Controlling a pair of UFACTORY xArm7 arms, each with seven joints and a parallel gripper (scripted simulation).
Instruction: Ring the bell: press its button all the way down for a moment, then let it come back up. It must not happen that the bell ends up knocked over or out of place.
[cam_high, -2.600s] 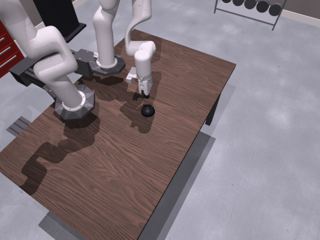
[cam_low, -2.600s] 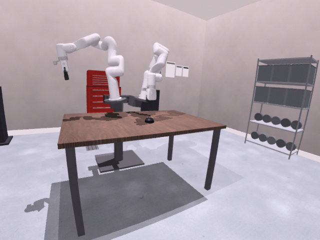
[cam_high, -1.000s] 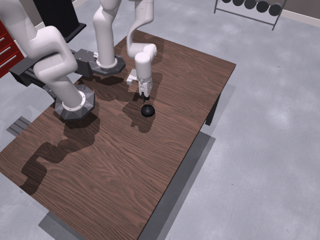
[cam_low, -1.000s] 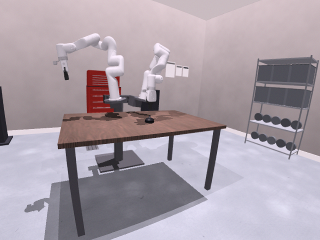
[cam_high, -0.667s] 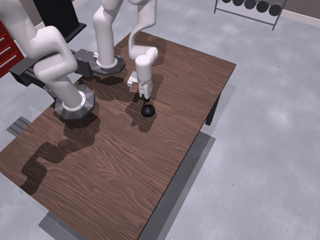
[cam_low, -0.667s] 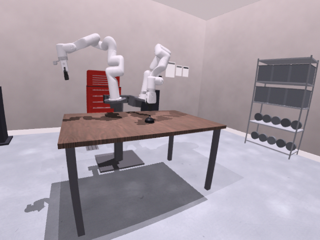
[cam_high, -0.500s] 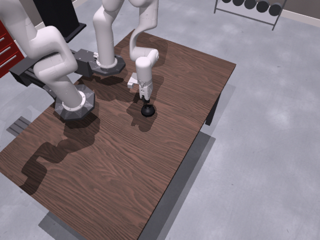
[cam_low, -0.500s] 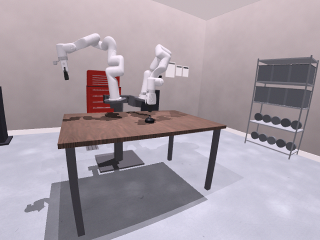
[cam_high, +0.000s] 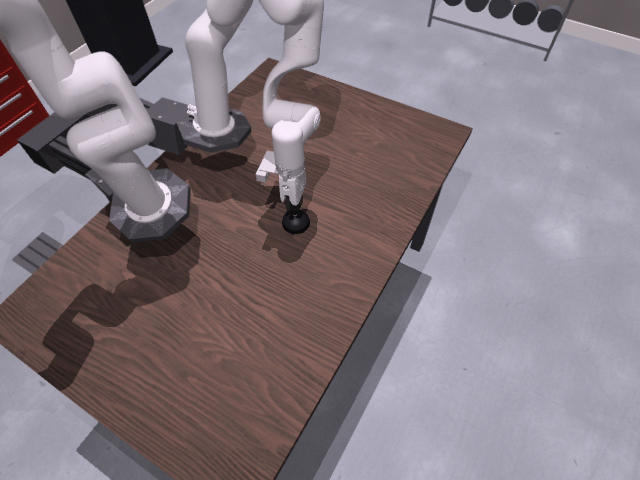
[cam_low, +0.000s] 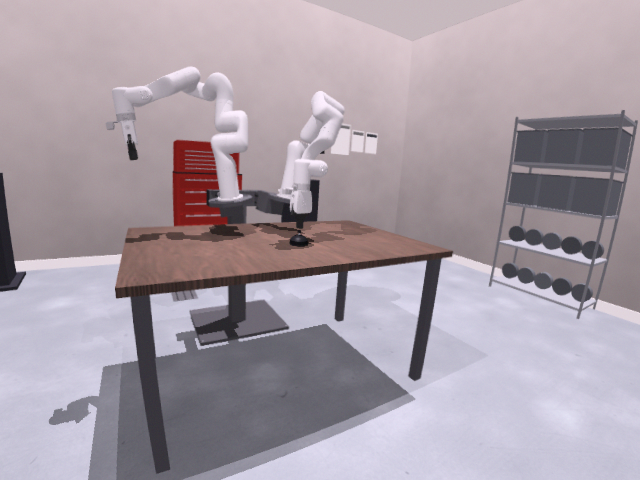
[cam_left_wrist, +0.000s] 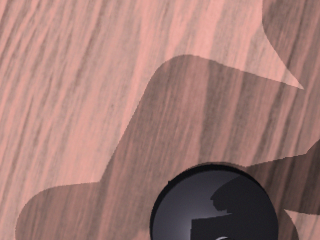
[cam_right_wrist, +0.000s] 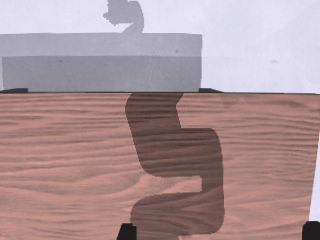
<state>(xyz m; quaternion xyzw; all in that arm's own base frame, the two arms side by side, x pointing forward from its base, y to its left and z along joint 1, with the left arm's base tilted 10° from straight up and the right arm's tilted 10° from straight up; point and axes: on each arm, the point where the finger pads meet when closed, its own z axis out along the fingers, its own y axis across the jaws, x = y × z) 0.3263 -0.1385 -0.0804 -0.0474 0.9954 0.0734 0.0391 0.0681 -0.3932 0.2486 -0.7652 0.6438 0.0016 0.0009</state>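
Black bell (cam_high: 295, 223) (cam_low: 298, 241) (cam_left_wrist: 200, 202) sits upright under the left fingers (cam_high: 293, 206) (cam_low: 299, 224), shut and empty; the right fingers (cam_low: 132, 151) are wide open, empty.

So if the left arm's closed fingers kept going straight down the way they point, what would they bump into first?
Most likely the button on top of the black bell, just below the left fingers. Whether they already touch it, I can't tell.

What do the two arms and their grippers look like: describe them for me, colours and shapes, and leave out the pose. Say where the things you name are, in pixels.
Both arms are glossy white, with smooth, rounded tubular links and dark faceted bases. The left gripper (cam_high: 293, 206) (cam_low: 299, 225) and the right gripper (cam_low: 132, 157) (cam_right_wrist: 219, 232) each have a pale body and slim black fingers.
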